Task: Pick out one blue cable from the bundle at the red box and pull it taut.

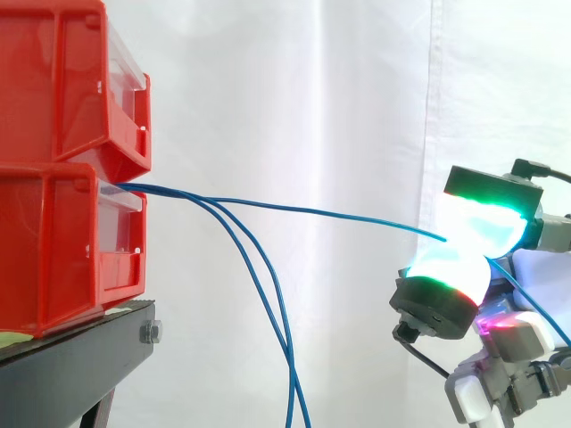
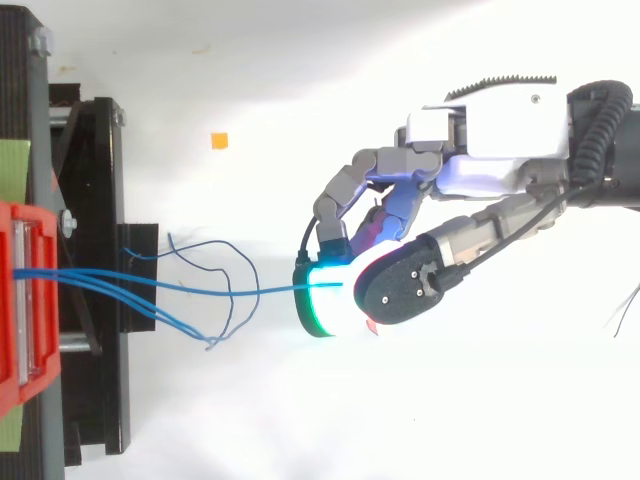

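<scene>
Two red bins (image 1: pixel 62 160) are stacked on a black stand (image 1: pixel 80 357) at the left. Three blue cables come out of the lower bin's front slot. One blue cable (image 1: pixel 312 212) runs almost level to the right into my hand (image 2: pixel 400 285). It passes between two glowing fingertips (image 1: pixel 468 241) that pinch it, about mid-height in the side view. The cable still bows slightly. The other two blue cables (image 1: pixel 268 294) droop down from the slot and hang below the frame. From above, the pinched cable (image 2: pixel 200 287) crosses from the bin (image 2: pixel 20 300) to the green-lit pad.
A white curtain hangs behind the work. The black stand (image 2: pixel 100 290) shows beside the bin in the top view, with a small orange mark (image 2: pixel 218 140) on the white floor beyond it. Loose cable loops (image 2: pixel 215 290) lie under the stretched one.
</scene>
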### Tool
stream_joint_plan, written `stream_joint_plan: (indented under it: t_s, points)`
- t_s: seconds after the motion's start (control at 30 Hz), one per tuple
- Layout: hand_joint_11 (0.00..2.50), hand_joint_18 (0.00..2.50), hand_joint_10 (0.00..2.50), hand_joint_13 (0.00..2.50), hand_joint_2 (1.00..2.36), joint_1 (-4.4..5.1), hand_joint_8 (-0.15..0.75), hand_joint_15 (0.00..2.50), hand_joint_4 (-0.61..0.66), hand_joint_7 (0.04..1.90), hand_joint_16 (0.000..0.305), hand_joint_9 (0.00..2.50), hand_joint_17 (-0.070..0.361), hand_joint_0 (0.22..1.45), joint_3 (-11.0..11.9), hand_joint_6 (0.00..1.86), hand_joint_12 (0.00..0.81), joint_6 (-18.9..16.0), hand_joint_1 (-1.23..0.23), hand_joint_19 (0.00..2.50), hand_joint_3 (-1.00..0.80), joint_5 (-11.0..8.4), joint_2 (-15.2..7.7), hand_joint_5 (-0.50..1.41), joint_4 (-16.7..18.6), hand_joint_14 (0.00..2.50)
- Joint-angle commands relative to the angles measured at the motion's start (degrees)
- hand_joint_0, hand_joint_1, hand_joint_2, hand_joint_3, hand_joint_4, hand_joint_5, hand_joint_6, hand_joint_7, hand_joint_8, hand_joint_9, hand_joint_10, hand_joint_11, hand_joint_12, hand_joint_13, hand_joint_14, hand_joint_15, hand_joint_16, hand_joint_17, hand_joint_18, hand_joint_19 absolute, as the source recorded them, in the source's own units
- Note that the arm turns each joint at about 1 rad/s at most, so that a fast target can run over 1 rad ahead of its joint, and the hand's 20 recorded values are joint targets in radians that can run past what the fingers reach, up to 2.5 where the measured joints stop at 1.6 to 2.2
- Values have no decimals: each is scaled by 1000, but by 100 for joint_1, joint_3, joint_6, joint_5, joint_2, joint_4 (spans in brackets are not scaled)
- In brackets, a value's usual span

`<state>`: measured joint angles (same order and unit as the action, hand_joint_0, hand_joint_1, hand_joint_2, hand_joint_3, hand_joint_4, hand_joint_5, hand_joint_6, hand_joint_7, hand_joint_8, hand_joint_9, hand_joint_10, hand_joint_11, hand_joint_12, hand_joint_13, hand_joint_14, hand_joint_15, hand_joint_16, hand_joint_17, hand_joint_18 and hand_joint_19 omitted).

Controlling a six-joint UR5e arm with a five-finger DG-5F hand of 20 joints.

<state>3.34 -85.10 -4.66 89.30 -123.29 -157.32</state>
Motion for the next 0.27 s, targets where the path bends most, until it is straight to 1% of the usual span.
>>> stream_joint_plan:
  t_s: [0.0,0.23]
  points:
    - [565,609,20,778,1019,0,309,300,-212,899,27,1082,60,668,3,942,243,0,-763,476,-154,0,-2,-148,0,11]
    - [574,603,22,776,1019,0,307,299,-209,894,27,1079,61,667,3,942,246,0,-763,479,-155,0,7,-148,0,11]
